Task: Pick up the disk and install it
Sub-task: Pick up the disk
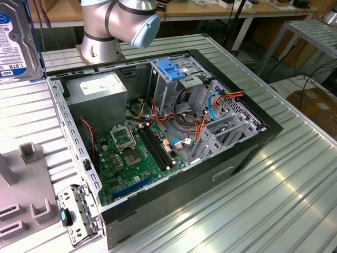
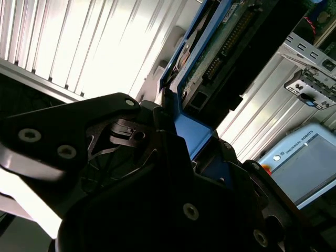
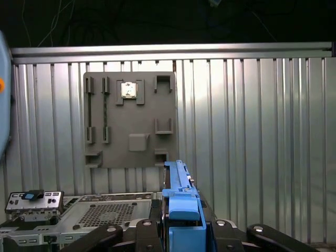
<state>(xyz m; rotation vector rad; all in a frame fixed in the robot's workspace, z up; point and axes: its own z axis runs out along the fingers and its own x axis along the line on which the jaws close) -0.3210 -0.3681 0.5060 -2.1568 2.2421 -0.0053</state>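
Observation:
The disk [image 1: 15, 45] hangs in the air at the exterior view's far left, above the ribbed table, its blue and white label facing the camera. In the second wrist view its underside with the circuit board [image 2: 220, 47] and one blue side rail [image 2: 191, 134] run up out of my black gripper [image 2: 181, 126]. The first wrist view looks along the disk's blue rail [image 3: 181, 202], which is clamped between my gripper's [image 3: 181, 226] fingers. The gripper is shut on the disk.
An open computer case [image 1: 247, 153] lies on the table, with a motherboard, cables, a grey power supply box [image 1: 100, 87] and a drive cage topped by a blue latch [image 1: 171, 68]. A grey fixture plate [image 3: 131, 121] and a metal bracket [image 1: 79, 211] lie beside the case.

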